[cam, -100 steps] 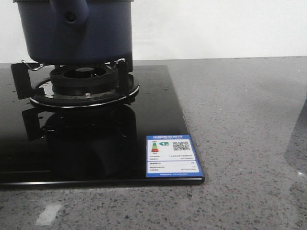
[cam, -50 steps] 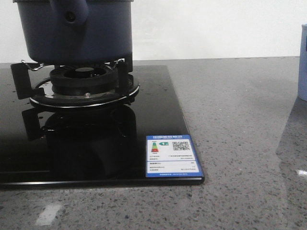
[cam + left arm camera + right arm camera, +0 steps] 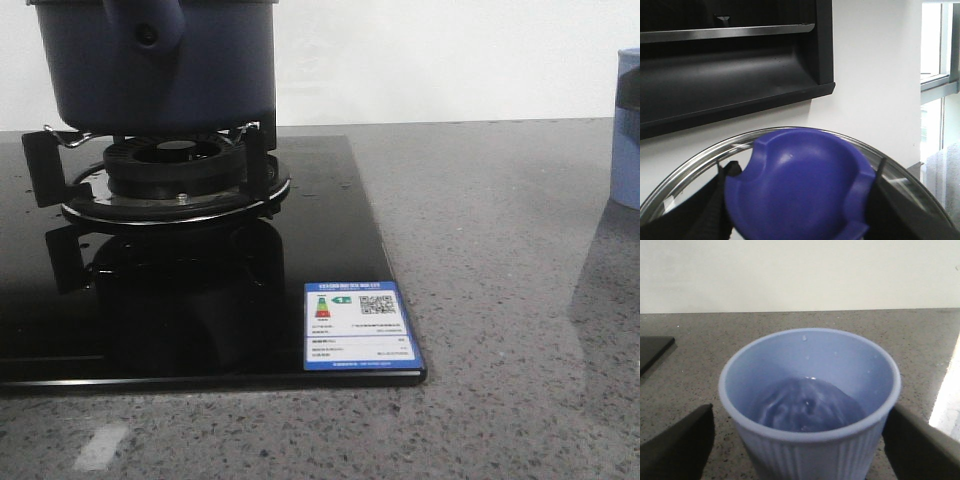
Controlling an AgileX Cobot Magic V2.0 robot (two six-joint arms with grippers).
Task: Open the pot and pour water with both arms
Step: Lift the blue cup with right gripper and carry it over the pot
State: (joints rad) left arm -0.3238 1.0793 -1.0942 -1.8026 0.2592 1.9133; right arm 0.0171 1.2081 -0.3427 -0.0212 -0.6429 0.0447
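Note:
The dark navy pot (image 3: 150, 75) stands on the gas burner (image 3: 175, 175) at the far left, its stubby handle (image 3: 148, 25) facing me; its top is cut off by the frame. In the left wrist view my left gripper (image 3: 805, 170) is shut on the blue knob (image 3: 800, 185) of a glass lid with a silvery rim (image 3: 700, 155), held up in front of a wall. My right gripper (image 3: 800, 415) is shut on a light-blue ribbed cup (image 3: 810, 450) holding rippling water (image 3: 805, 405). The cup (image 3: 628, 150) shows at the front view's right edge, above the counter.
A black glass cooktop (image 3: 320, 230) with a blue energy label (image 3: 360, 325) covers the left of the grey speckled counter (image 3: 500, 250). A black range hood (image 3: 730, 65) hangs on the white wall behind the lid.
The light-blue cup has come into the front view from the right edge and moved left towards the cooktop. The pot has not moved.

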